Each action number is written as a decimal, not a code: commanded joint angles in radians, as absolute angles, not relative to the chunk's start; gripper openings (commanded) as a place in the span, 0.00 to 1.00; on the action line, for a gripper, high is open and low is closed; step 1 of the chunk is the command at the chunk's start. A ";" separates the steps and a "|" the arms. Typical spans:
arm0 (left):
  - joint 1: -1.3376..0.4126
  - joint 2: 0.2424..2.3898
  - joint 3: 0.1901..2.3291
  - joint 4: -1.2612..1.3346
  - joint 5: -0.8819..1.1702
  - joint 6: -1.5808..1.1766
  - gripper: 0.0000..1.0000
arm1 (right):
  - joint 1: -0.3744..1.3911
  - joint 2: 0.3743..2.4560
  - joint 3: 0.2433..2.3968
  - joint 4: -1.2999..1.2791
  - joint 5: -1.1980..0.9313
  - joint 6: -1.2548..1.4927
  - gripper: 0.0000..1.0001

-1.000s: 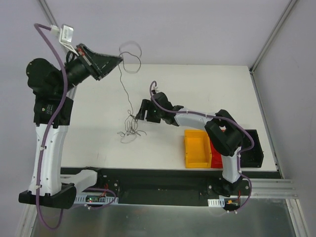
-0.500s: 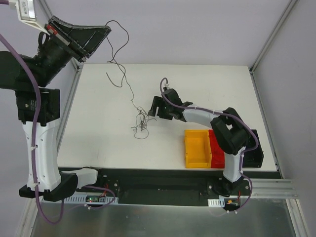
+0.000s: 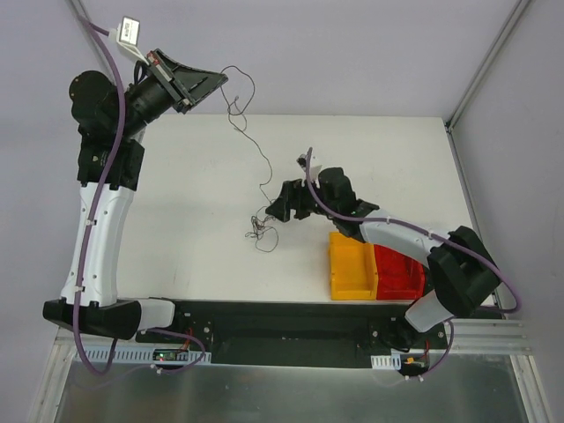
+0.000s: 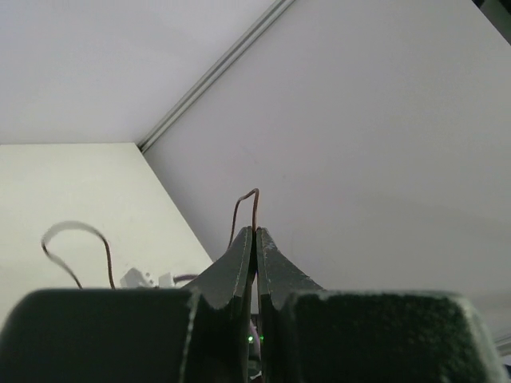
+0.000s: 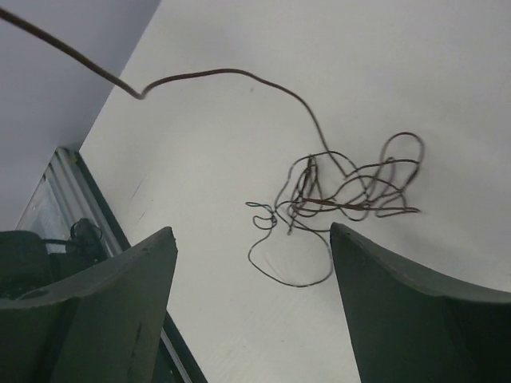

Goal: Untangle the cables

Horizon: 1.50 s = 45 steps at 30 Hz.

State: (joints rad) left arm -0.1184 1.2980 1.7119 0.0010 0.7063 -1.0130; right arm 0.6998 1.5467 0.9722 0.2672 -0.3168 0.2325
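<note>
Right now the cables point(image 3: 262, 227) sit as a small scribbly tangle on the table point(image 3: 176, 203), about mid-desk and a bit closer to the near edge than the far one. It's several overlapping loops, brownish and dark, flat on the surface.

One strand point(image 5: 223, 71) leaves the tangle and runs up toward the far-left corner, off the surface. It's kinked a few times, with a loose loop at its top end.

Left gripper point(image 3: 218, 81) has that strand. It's raised high above the far-left corner, clamped on the wire. Left wrist view confirms: fingers point(image 4: 235, 267) are pressed flat together, reddish-brown wire pinched at the tips, a short bend sticking out beyond.

Right gripper point(image 3: 278, 210) is low, just beside the tangle on its right and pointing at it. Its jaws are spread wide with nothing held. In the right wrist view the tangle lies on the desk beyond the gap between the two fingers, clear of both.

Yellow bin point(image 3: 352, 264) and red bin point(image 3: 398, 271) stand side by side, touching, at the near edge toward the right corner, apart from the tangle.
</note>
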 commanded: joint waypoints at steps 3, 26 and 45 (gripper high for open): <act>-0.124 1.212 1.706 0.081 0.750 -1.045 0.00 | 0.802 1.494 0.936 0.601 -0.258 0.195 0.81; -0.124 1.134 1.496 0.008 0.707 -0.895 0.00 | 0.861 1.422 1.219 0.257 -0.138 0.301 0.00; -0.052 1.092 0.954 -0.163 0.646 -0.650 0.90 | 0.603 1.327 1.322 0.069 -0.465 0.545 0.00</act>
State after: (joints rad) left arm -0.0513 1.2293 1.0122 -0.1654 0.7177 -0.7376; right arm 0.6395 1.3239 1.2480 0.0536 -0.3950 0.4904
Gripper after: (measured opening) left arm 0.971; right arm 0.011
